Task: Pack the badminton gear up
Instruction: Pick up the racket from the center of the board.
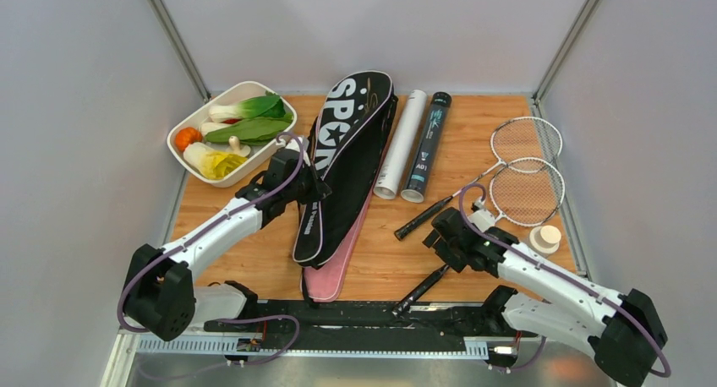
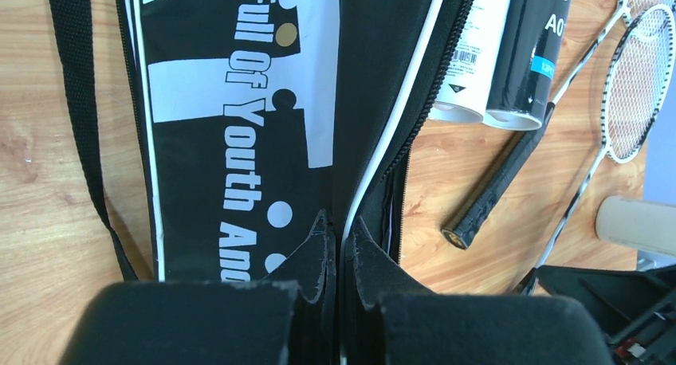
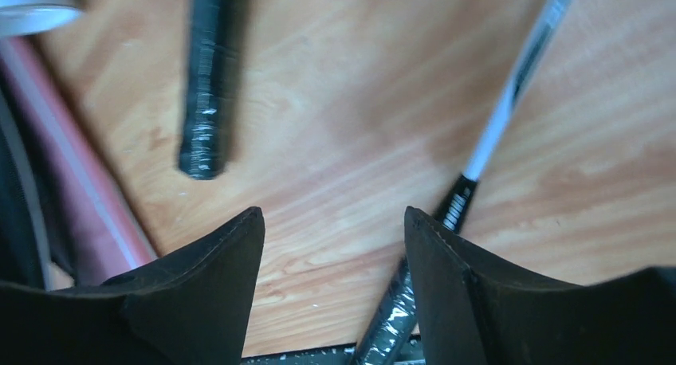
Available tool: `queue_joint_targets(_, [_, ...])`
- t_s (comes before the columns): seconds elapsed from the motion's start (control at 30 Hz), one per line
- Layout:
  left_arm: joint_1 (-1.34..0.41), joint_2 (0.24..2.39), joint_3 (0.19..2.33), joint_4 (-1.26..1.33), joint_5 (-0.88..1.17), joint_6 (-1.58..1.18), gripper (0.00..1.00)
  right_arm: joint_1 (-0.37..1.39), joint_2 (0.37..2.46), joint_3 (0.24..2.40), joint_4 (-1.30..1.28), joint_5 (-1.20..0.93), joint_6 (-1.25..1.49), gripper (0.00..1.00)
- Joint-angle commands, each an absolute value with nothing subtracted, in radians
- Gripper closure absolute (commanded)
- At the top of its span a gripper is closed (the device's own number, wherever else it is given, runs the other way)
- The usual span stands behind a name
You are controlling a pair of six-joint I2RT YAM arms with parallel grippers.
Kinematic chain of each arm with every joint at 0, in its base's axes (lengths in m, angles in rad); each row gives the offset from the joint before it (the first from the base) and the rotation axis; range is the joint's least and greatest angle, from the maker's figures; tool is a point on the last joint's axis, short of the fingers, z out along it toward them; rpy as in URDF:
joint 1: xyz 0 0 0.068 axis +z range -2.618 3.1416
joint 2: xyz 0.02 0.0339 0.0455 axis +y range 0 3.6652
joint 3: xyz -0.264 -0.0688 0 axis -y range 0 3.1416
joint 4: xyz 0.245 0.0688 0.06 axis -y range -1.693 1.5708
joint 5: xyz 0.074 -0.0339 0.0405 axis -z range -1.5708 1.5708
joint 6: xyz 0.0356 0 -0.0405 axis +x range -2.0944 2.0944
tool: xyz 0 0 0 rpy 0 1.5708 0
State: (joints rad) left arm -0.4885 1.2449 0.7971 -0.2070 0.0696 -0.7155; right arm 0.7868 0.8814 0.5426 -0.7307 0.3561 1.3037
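Occlusion notes first. Pink cover (image 1: 332, 269) is mostly buried under black cover (image 1: 347, 159); only its near end and a thin strip on the right side show. Left jaws are pressed together at the black cover's left side, about midway along. Left wrist view: the white-piped zip edge runs straight in between the tips, so it reads as a pinch on that edge; actual contact is hidden by the pads (image 2: 319, 253). Dark gap beside the zip, can't see inside.

Right jaws are spread with nothing between them, over the near racket at near right. Near racket (image 1: 526, 193): shaft goes out of sight under the right arm (image 1: 550, 273), black grip shows again on the near side, its end at the desk's near edge. Right wrist view has that grip passing under one finger (image 3: 446, 269); touching or not, can't tell. Far racket (image 1: 526, 139) is fully in view, head overlapping the other head, grip end just left of the right jaws. Both: silver-white frames, white strings, black grips.

Black cover is racket-shaped, big white "SPORT" print, lying diagonally mid-desk, wide end far. White tube (image 1: 402, 142) and black tube (image 1: 427, 146) lie side by side, touching, just right of it. Tube print too small to read, apart from "A01" on the black one. Vegetable dish (image 1: 173, 150) far left; small tan-capped bottle (image 1: 545, 237) beside the near racket's head.
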Motion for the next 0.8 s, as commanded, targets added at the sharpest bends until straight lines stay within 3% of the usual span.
queue_joint_targets(0.0, [-0.484, 1.200, 0.804, -0.178, 0.062, -0.695, 1.00, 0.786, 0.983, 0.603, -0.926, 0.230, 1.551, 0.32])
queue_joint_targets(0.47, [-0.484, 1.132, 0.809, -0.224, 0.005, -0.661, 1.00, 0.786, 1.048, 0.710, -1.092, 0.226, 1.655, 0.33])
queue_joint_targets(0.77, [-0.485, 1.139, 0.802, -0.218, 0.023, -0.667, 1.00, 0.788, 1.023, 0.522, -0.914, 0.169, 1.718, 0.35])
